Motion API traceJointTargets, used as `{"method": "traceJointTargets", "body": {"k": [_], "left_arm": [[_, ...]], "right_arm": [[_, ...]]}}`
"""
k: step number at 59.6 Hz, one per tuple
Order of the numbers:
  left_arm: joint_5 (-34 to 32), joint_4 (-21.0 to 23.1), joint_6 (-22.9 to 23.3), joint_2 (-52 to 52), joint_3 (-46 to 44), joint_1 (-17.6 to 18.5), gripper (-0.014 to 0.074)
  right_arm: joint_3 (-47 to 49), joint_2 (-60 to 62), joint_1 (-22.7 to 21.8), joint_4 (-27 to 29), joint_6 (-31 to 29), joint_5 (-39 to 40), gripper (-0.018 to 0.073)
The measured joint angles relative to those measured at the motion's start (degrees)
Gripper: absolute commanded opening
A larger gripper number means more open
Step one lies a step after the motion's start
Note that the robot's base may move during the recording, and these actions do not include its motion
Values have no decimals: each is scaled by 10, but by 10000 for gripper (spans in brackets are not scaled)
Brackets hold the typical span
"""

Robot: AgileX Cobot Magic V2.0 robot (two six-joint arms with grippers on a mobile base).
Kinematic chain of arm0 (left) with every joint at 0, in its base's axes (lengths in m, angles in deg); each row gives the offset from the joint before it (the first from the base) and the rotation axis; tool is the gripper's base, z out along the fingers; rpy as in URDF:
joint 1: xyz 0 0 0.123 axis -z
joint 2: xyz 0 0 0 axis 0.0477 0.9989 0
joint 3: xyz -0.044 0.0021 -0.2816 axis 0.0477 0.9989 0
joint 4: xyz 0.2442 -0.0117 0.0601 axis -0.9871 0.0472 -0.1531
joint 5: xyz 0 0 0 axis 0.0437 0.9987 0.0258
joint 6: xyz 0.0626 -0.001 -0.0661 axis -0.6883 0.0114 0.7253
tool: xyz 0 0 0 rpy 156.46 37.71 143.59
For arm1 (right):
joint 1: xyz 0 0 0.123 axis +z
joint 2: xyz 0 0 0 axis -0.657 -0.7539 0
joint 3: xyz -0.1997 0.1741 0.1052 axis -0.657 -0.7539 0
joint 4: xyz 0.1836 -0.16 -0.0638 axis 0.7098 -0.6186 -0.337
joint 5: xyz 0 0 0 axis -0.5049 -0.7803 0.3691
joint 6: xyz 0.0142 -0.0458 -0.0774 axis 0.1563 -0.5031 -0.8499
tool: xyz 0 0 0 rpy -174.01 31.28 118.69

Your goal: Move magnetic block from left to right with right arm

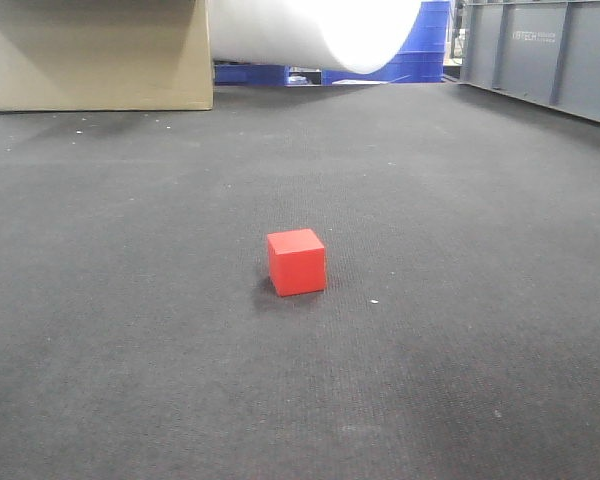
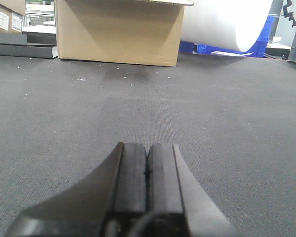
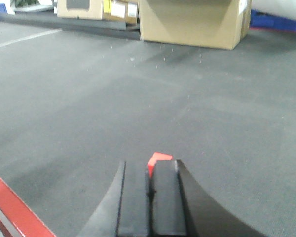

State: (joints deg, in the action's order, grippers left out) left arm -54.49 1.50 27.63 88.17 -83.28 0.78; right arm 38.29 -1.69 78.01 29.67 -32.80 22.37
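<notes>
The magnetic block (image 1: 296, 262), a small red cube, rests alone on the dark grey carpet near the middle of the front view. In the right wrist view only a corner of the block (image 3: 159, 158) shows, peeking out just beyond the tips of my right gripper (image 3: 149, 165); its black pads are pressed together with nothing between them. My left gripper (image 2: 148, 146) is also shut and empty, hanging over bare carpet with no block in its view. Neither arm appears in the front view.
A large cardboard box (image 1: 95, 55) stands at the back left, a white roll (image 1: 315, 30) and blue crates (image 1: 420, 45) behind it, and a grey container wall (image 1: 545, 55) at the back right. A red strip (image 3: 12, 210) crosses the lower-left corner of the right wrist view.
</notes>
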Motion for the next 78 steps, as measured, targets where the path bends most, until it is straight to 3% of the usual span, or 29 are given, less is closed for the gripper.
{"method": "traceJointTargets", "body": {"k": [32, 39, 58, 68, 78], "left_arm": [[0, 0, 0, 0, 0, 0, -116], [0, 0, 0, 0, 0, 0, -116], [0, 0, 0, 0, 0, 0, -116], [0, 0, 0, 0, 0, 0, -116], [0, 0, 0, 0, 0, 0, -116]], "right_arm": [[0, 1, -10, -13, 1, 0, 53], [-2, 1, -68, -25, 1, 0, 53], [-118, 61, -317, -38, 1, 75, 53], [-194, 116, -386, -38, 1, 127, 53], [-256, 154, -413, -38, 1, 167, 53]]}}
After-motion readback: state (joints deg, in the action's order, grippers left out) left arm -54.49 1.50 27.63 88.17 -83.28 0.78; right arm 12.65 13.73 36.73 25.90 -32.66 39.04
